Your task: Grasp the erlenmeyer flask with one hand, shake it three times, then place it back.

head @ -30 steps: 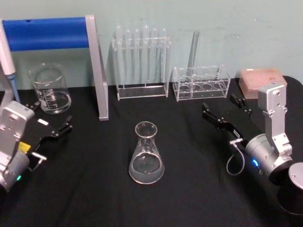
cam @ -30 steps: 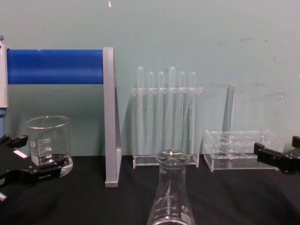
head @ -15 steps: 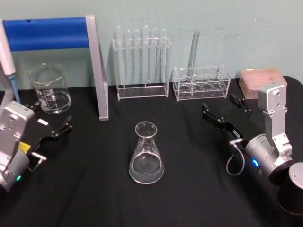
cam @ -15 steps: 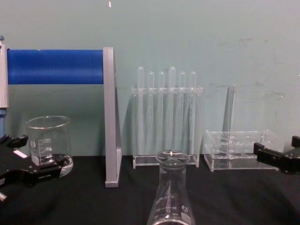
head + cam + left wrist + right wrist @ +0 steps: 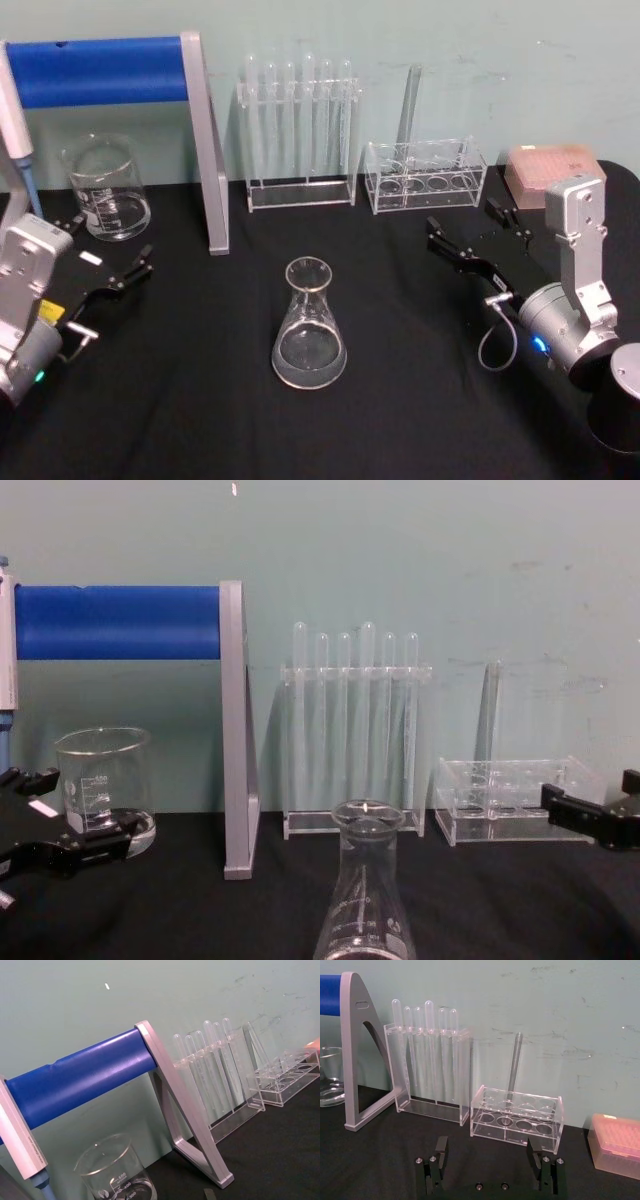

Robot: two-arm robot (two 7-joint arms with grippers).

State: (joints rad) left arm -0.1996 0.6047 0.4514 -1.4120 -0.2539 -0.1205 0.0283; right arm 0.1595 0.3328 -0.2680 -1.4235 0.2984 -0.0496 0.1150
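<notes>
Clear glass, the erlenmeyer flask (image 5: 310,325) is standing upright mid-counter, nothing touching it. Behind the flask, a rack of test tubes (image 5: 299,135) and a low acrylic rack (image 5: 425,175) are lining the pale green wall (image 5: 480,60). Far left of the flask are sitting a beaker (image 5: 106,187) and a blue-barred stand (image 5: 120,75). Black cloth is covering the counter (image 5: 400,400). Both pincers are idling wide open and empty: the left pincer (image 5: 105,258) beside the beaker, the right pincer (image 5: 478,232) well right of the flask.

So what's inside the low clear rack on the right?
The low clear rack holds one upright glass tube; its other wells look empty. The tube's contents cannot be made out.
</notes>
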